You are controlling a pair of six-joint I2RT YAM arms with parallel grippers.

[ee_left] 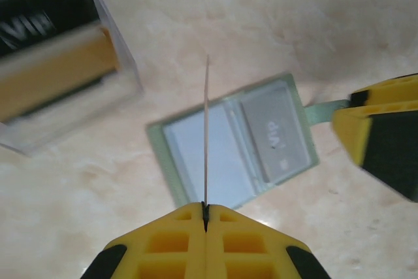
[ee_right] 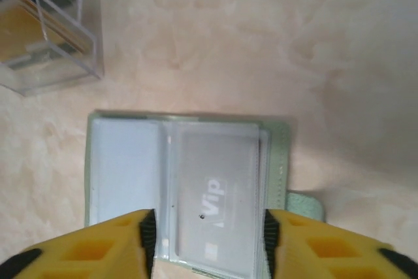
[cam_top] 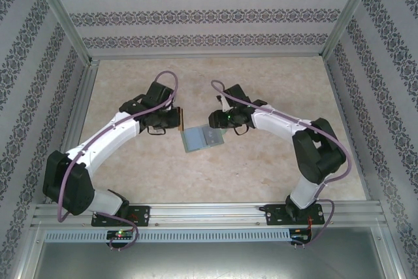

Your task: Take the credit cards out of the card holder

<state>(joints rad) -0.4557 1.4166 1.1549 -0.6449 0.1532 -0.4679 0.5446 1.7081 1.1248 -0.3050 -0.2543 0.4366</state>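
Observation:
The grey-green card holder [cam_top: 202, 139] lies open on the table between the two arms, pale blue-grey lining up. A grey card marked "Vip" [ee_right: 215, 194] sits in the clear sleeve on its right half, and the closing tab [ee_right: 304, 204] sticks out to the right. My left gripper [ee_left: 205, 208] is shut on a thin tan card [ee_left: 206, 129], seen edge-on and held above the holder [ee_left: 232, 142]. My right gripper [ee_right: 209, 240] is open, a finger on each side of the sleeve holding the Vip card. One of its yellow fingers [ee_left: 382, 129] appears beside the tab in the left wrist view.
A transparent tray [ee_left: 59, 63] holding a black VIP card and a tan card stands left of the holder, close to my left gripper. It also shows at the upper left of the right wrist view [ee_right: 52, 37]. Bare marbled tabletop [cam_top: 261, 174] lies around them, with patterned walls on three sides.

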